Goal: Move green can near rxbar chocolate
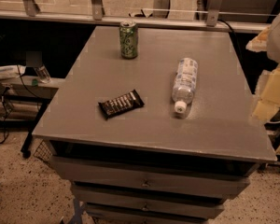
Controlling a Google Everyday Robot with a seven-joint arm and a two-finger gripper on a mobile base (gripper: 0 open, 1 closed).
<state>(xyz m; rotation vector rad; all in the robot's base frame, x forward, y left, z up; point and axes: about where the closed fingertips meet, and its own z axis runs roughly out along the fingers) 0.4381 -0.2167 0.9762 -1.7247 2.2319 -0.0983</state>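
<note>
on table [224, 125], green can [129, 39] behind rxbar chocolate [121, 103], bottle [185, 83] right of both, gripper [267, 104] farther right.

Clear water bottle [185, 84] lying on grey drawer cabinet [107, 69], cap toward the near edge

The grey worktop [84, 120] carries the green can [129, 39] upright at the back, the rxbar chocolate [121, 103] flat near the front and a water bottle [184, 83] on its side; the end effector [270, 85] is beyond the right edge.

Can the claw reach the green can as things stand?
Probably yes. The claw is right of the table; the green can stands alone at its far side, and only the lying water bottle is between.
</note>
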